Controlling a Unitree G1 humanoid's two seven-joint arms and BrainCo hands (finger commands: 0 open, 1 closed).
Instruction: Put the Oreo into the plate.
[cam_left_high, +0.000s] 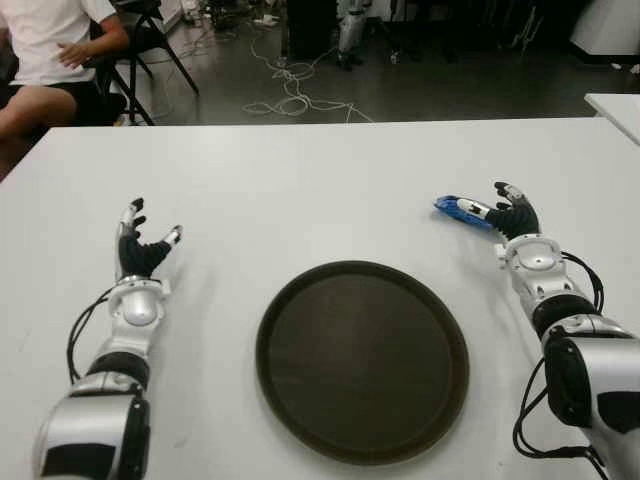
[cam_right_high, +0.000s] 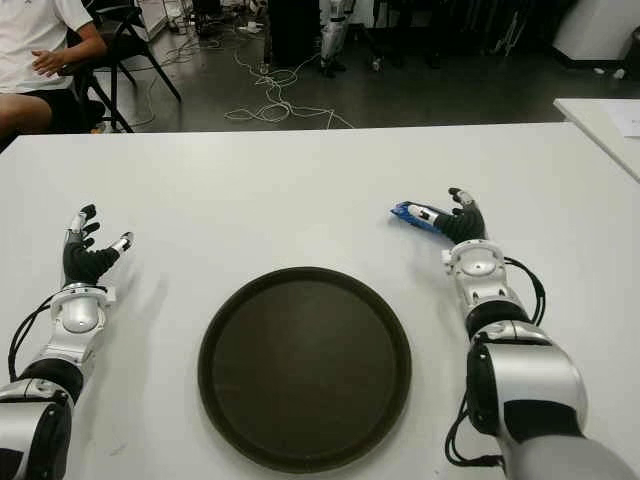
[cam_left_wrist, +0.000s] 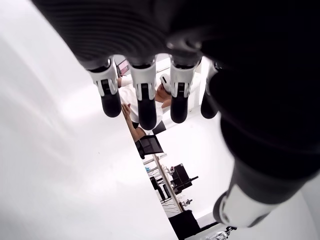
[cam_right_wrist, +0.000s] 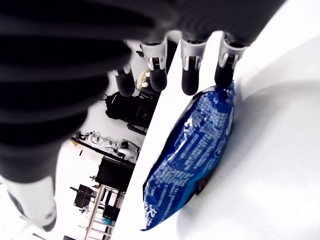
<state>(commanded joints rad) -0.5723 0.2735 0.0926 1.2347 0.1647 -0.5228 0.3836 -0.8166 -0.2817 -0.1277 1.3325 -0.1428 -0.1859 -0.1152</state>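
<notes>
On the tabletop (cam_left_high: 320, 180), right of the plate (cam_left_high: 362, 360), the right hand (cam_left_high: 515, 215) sits at the Oreo (cam_left_high: 462, 209), a blue packet lying flat just beyond the plate's far right rim. Its fingers (cam_right_wrist: 191, 75) are extended over the packet's end, not clamped around it, so nothing is held yet. The risk: the wrapper looks slick and thin, and fingers closing from above may just push it away across the tabletop or pinch only an edge. A weak pinch could let it slip on the way over and land outside the rim. The left hand (cam_left_high: 140, 250) shows left of the plate, fingers spread, holding nothing.
</notes>
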